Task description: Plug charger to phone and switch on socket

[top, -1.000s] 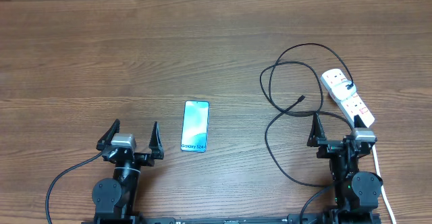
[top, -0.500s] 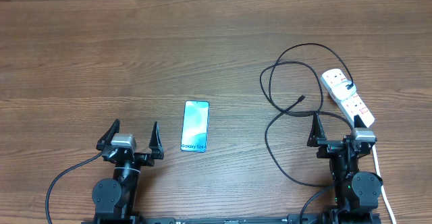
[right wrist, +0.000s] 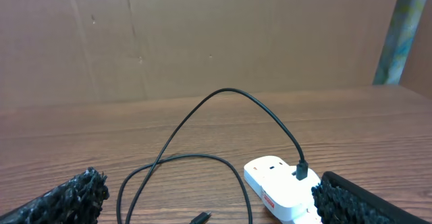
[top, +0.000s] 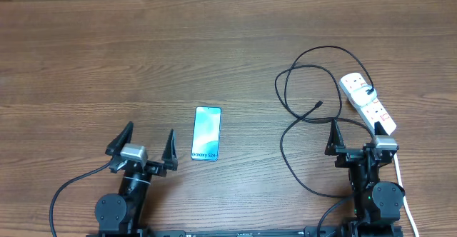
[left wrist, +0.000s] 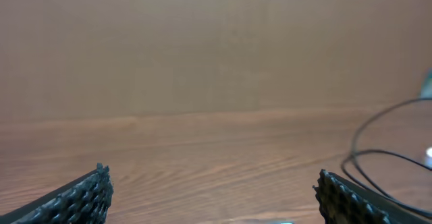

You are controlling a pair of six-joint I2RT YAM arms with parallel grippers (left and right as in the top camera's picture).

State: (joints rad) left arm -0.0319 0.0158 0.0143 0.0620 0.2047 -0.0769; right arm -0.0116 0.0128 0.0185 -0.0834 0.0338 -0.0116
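The phone [top: 206,133] lies flat, screen up, at the middle front of the table. My left gripper [top: 151,132] stands open just left of it, touching nothing; the left wrist view shows its two finger pads [left wrist: 75,200] over the wood. The charger [top: 305,68] lies in loose black loops at the right, its free connector tip [top: 318,106] resting on the table and its other end plugged into the socket [top: 368,103]. My right gripper [top: 355,133] is open and empty in front of the socket [right wrist: 280,183]. The connector tip [right wrist: 199,217] lies between its fingers, further out.
The socket's white cord [top: 404,190] runs down the right side past my right arm. A brown cardboard wall [right wrist: 202,35] closes the far side of the table. Part of the black cable loop [left wrist: 378,162] shows at the right of the left wrist view.
My left gripper has shifted slightly to the right, toward the phone, and turned a little. The right arm, phone, cable and socket are unchanged.
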